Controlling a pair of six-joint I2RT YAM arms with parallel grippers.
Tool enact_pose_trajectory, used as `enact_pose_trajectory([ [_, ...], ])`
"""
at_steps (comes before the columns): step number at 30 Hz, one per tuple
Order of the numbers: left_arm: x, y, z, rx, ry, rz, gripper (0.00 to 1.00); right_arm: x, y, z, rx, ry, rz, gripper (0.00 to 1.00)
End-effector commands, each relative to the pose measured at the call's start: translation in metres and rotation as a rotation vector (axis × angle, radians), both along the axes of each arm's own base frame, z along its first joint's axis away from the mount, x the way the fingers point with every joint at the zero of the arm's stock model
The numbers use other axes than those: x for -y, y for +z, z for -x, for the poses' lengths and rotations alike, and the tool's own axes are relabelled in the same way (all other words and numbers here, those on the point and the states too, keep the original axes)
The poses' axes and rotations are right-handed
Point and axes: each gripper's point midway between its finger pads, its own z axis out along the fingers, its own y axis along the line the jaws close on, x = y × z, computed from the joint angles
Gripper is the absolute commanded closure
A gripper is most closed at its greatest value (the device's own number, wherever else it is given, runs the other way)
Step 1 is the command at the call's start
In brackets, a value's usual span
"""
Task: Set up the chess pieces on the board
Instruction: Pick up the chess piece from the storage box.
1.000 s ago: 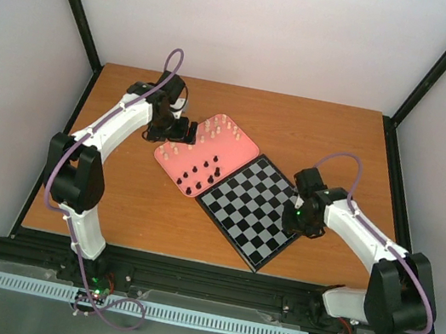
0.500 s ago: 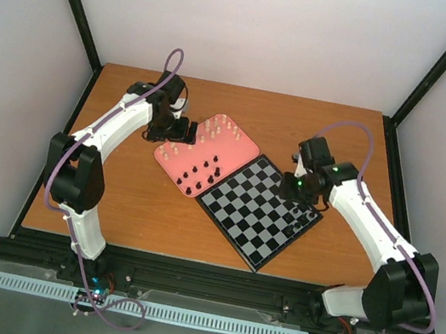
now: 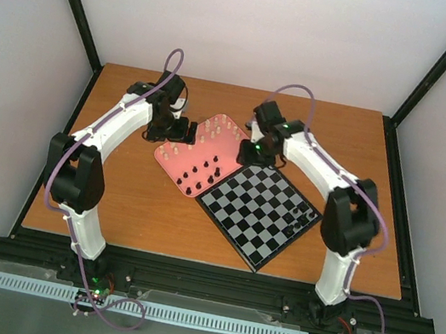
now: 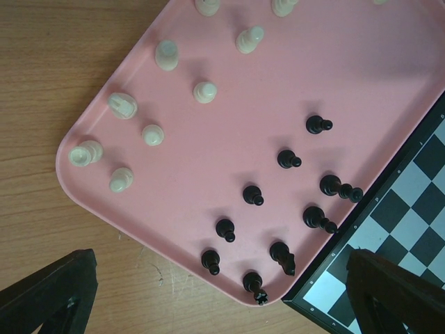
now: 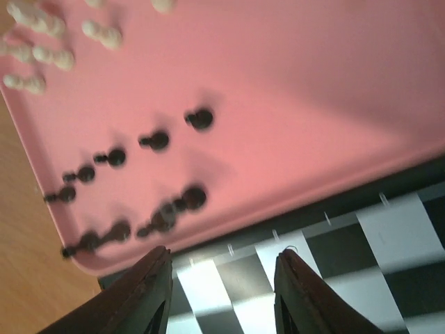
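The right gripper point(image 5: 221, 299) is hovering, fingers spread and empty, over the edge where the pink rounded-corner plastic tray point(image 5: 292, 90) is meeting the flat black-and-grey checked chessboard point(image 5: 396, 223), while the left gripper point(image 4: 222, 306) is hanging wide open above the tiny black and cream peg-like chess pieces point(image 4: 252, 194) standing on that tray.

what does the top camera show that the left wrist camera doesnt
Only the top view: the left arm and right arm, the whole board, a few dark pieces on its right corner, and the right claw over where tray meets board.
Only the left wrist view: each piece's shape up close.
Both: the pink tray holding cream pieces and black pieces, with the board beside it.
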Motion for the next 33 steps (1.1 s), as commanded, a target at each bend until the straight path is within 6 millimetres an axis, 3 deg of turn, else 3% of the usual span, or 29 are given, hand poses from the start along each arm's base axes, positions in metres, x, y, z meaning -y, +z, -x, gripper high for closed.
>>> enact_pose_trajectory([
  [1, -0.003, 0.014, -0.004, 0.028, 0.038, 0.007, 0.0, -0.042, 0.001, -0.026, 0.051, 0.085, -0.075, 0.58],
  [8, -0.005, 0.015, -0.005, 0.031, 0.044, -0.001, 0.0, -0.073, -0.036, -0.049, 0.03, 0.118, -0.076, 0.58],
  [16, -0.005, 0.012, -0.003, 0.024, 0.038, -0.001, 0.0, -0.08, -0.067, -0.058, -0.005, 0.128, -0.038, 0.62],
  [26, -0.004, 0.008, -0.004, 0.017, 0.036, 0.001, 0.0, -0.083, -0.09, -0.052, -0.052, 0.143, -0.004, 0.67],
  [33, -0.004, 0.006, -0.004, 0.012, 0.036, 0.001, 0.0, -0.087, -0.085, -0.058, -0.033, 0.142, -0.005, 0.75],
])
